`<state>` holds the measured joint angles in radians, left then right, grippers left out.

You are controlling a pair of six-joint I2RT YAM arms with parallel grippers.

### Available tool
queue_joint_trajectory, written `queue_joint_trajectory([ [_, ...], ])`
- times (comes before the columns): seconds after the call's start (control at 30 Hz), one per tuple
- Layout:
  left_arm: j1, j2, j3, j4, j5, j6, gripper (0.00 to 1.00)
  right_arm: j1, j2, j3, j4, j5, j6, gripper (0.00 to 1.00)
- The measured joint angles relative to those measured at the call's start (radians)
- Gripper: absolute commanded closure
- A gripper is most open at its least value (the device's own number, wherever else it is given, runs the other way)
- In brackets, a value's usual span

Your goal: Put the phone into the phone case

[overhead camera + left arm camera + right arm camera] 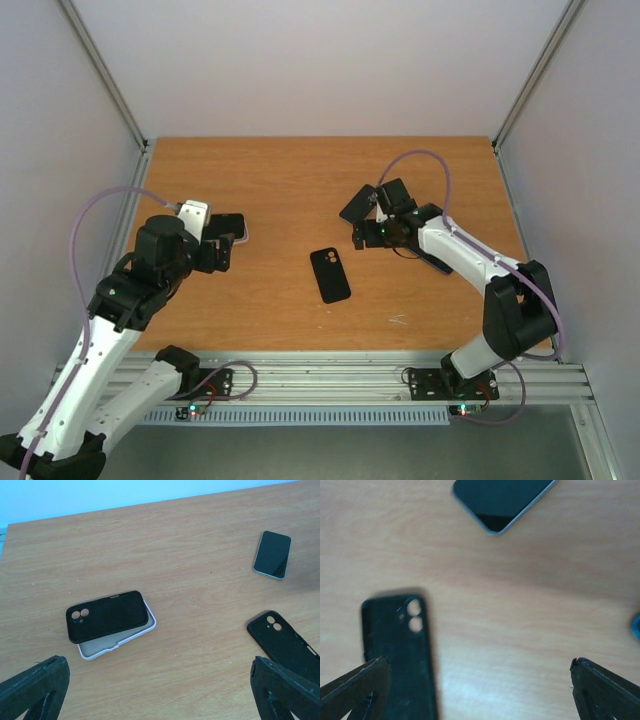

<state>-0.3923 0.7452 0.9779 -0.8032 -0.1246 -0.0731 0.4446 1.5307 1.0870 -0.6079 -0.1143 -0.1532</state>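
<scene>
You're hovering the right gripper (479,663) wide open, empty, beside the black rubbery phone case (402,655); be squaring onto the silver-edged dark phone (500,500) beyond it.

You have a wooden table (300,180) with an orange-brown top. Near its middle a black phone case (330,275) lies flat, its camera holes at the far end. Apart from it, over on the right arm's side, a phone (272,555) lies with its dark screen up and a silvery rim. On the left side a pale case (120,641) lies flat on the table, and a second black case (107,616) rests on top of it, skewed so the pale one shows along one long edge
</scene>
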Motion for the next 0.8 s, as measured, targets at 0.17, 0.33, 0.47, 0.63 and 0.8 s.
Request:
queue_joint_trajectory([
  [0.17, 0.026, -0.005, 0.0, 0.0, -0.006, -0.006, 0.0, 0.0, 0.124, 0.127, -0.016, 0.151, 0.021, 0.02],
  [0.33, 0.07, -0.002, 0.0, 0.0, 0.007, -0.018, 0.01, 0.01, 0.344, 0.328, 0.004, 0.289, 0.051, 0.02],
  [0.47, 0.094, 0.009, 0.0, 0.001, 0.036, -0.026, 0.01, 0.03, 0.488, 0.483, 0.014, 0.391, 0.056, 0.01],
  [0.63, 0.122, 0.016, 0.0, 0.001, 0.074, -0.03, 0.01, 0.046, 0.617, 0.618, 0.008, 0.475, 0.048, 0.01],
  [0.8, 0.131, 0.016, 0.0, 0.001, 0.084, -0.032, 0.01, 0.048, 0.71, 0.692, -0.023, 0.489, 0.043, 0.02],
])
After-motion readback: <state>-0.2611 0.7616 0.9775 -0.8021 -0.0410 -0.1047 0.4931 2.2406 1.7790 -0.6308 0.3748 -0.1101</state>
